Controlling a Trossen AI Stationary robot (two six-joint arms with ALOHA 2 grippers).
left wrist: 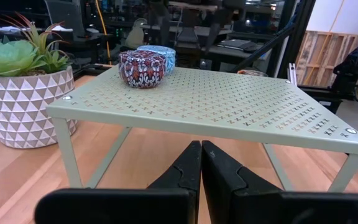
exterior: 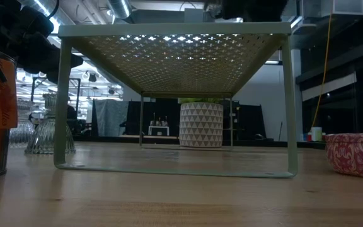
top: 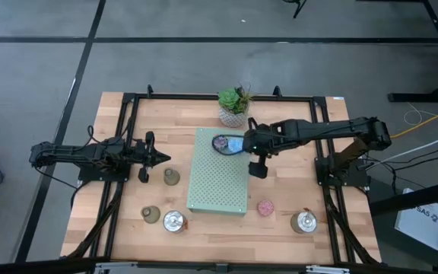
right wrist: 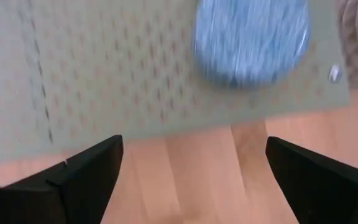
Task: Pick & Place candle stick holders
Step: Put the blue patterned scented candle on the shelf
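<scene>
- Two small round patterned candle holders, one purple (left wrist: 142, 68) and one blue (left wrist: 159, 56), sit touching at a back corner of the pale green perforated metal shelf (top: 217, 183) on the wooden desk (top: 280, 228).
- The right hand (top: 258, 169) hovers wide open and empty just beside the shelf edge, near the blue holder.
- The left hand (left wrist: 201, 163) waits shut, holding nothing.
- The remaining holders look rigid, light and smooth; gripping across the round sides seems safest.
- The overhead view shows the pink (top: 265, 207), silver (top: 174, 221) and olive (top: 171, 177) holders on the desk.

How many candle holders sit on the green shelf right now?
2: the purple holder and the blue holder, side by side at the green shelf's corner nearest the succulent. None looks hidden.
</scene>
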